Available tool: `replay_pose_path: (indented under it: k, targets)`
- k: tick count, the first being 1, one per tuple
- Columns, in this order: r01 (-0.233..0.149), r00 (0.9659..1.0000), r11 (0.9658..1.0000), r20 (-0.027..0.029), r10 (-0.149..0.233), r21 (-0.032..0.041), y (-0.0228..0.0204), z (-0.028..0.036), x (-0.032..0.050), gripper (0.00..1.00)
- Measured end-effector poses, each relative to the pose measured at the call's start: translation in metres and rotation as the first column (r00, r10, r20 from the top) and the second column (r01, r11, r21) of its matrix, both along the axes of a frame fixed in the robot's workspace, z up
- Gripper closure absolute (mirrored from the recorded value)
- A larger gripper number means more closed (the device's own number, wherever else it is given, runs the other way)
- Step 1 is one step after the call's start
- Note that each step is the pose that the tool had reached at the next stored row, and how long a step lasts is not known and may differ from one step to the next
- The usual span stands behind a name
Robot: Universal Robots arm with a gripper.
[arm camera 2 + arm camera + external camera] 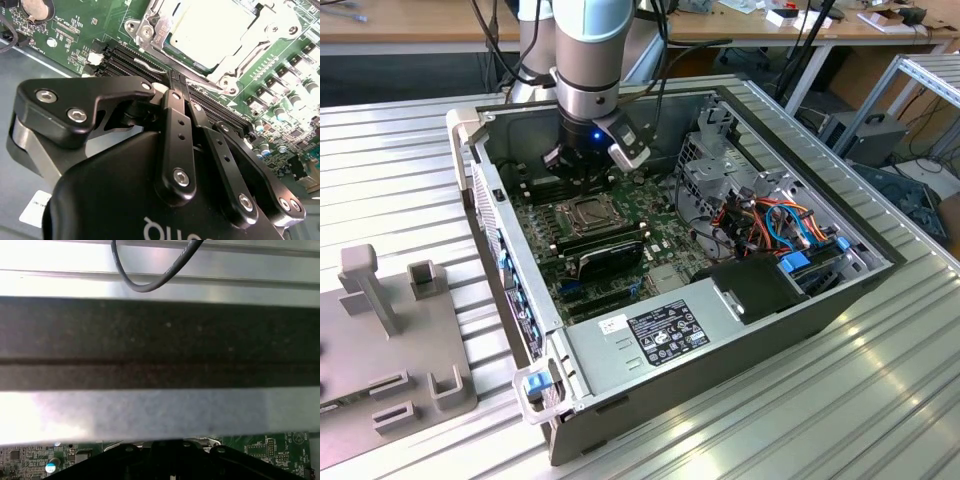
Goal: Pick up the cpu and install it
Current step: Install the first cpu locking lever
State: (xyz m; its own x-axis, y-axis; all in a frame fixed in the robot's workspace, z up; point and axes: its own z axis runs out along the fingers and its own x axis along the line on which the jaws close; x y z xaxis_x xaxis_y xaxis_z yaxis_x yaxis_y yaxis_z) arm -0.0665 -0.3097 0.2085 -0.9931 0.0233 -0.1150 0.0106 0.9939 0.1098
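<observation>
The pincer (176,85), fingers pressed together and holding nothing, hangs over the memory slots (150,65); the cpu (210,32) lies seated in its socket just beyond the fingertips.

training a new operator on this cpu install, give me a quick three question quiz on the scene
1. True or false: the gripper holds the cpu.
2. Where does the cpu lie? A, in the socket on the motherboard; B, between the jaws; C, on top of the gripper.
3. Fill in: in the second wrist view the jaws stand ___, beside the memory slots.

Key: 1 false; 2 A; 3 shut.
</observation>
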Motion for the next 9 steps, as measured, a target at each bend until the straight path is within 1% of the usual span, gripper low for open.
replay_pose_path:
  k: [2, 9]
  targets:
    - [0.0, 1.0, 1.0, 0.0, 0.0, -0.0008, 0.0, -0.0022, 0.0009, 0.89]
    - [0.0, 1.0, 1.0, 0.0, 0.0, -0.0018, 0.0001, -0.0052, 0.0032, 0.89]
